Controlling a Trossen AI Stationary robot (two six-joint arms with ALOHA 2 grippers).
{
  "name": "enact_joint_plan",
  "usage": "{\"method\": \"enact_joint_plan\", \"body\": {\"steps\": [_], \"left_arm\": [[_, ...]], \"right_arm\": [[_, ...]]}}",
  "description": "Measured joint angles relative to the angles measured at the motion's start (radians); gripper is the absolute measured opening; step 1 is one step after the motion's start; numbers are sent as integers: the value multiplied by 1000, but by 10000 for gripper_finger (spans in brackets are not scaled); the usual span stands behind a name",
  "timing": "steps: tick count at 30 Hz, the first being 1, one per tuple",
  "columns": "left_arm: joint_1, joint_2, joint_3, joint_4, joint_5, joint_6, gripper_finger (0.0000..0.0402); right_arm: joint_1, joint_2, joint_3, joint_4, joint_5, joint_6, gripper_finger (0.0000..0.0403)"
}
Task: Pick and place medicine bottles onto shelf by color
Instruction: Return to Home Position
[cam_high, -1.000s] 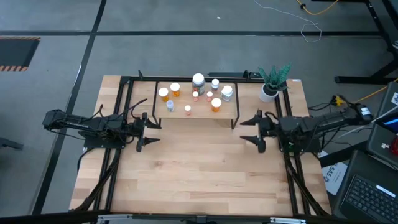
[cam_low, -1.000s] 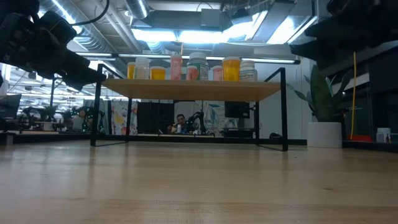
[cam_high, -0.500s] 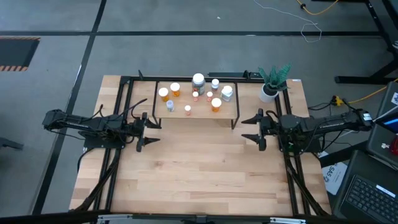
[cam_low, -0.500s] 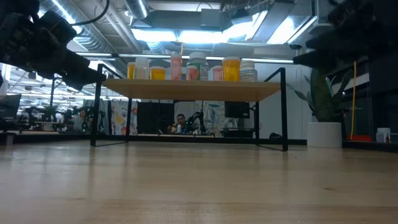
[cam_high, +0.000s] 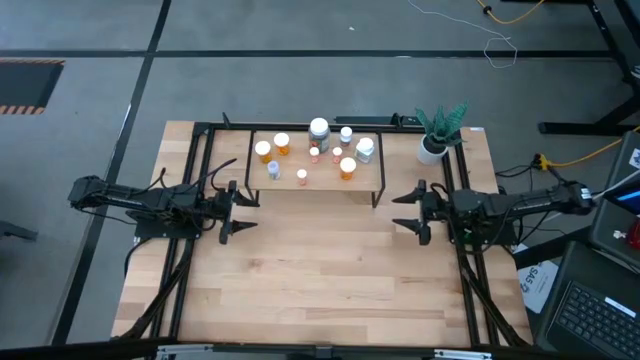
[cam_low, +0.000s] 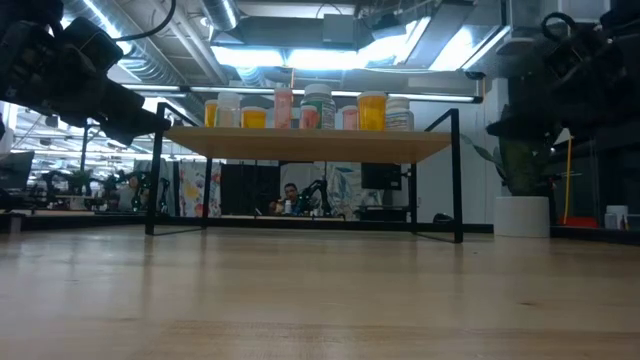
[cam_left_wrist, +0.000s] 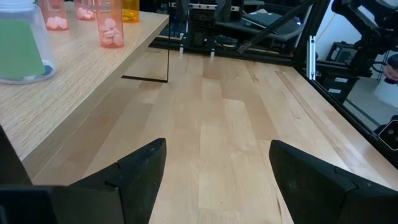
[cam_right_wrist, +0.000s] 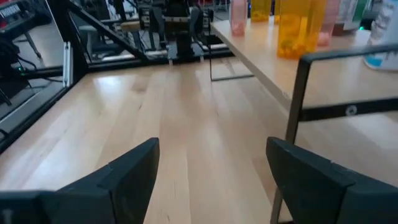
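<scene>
From above, I see the table (cam_high: 320, 280) under even, soft overhead light, with only faint shadows below the left arm (cam_high: 150, 200) and the right arm (cam_high: 500, 205). At table height, bright ceiling lights (cam_low: 290, 55) glare behind the shelf (cam_low: 310, 145). The medicine bottles (cam_low: 372, 110) glow backlit, and both arms read as near-black silhouettes. In both wrist views the wood carries a pale sheen.

L hand (cam_high: 238, 212) & R hand (cam_high: 408, 212) both empty, fingers spread; arms level, facing each other.
</scene>
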Motion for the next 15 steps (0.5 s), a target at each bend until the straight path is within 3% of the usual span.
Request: {"method": "enact_joint_plan", "body": {"steps": [15], "left_arm": [[0,0,0,0,0,0,281]], "right_arm": [[-2,-188,11,-191,2,-5,298]]}}
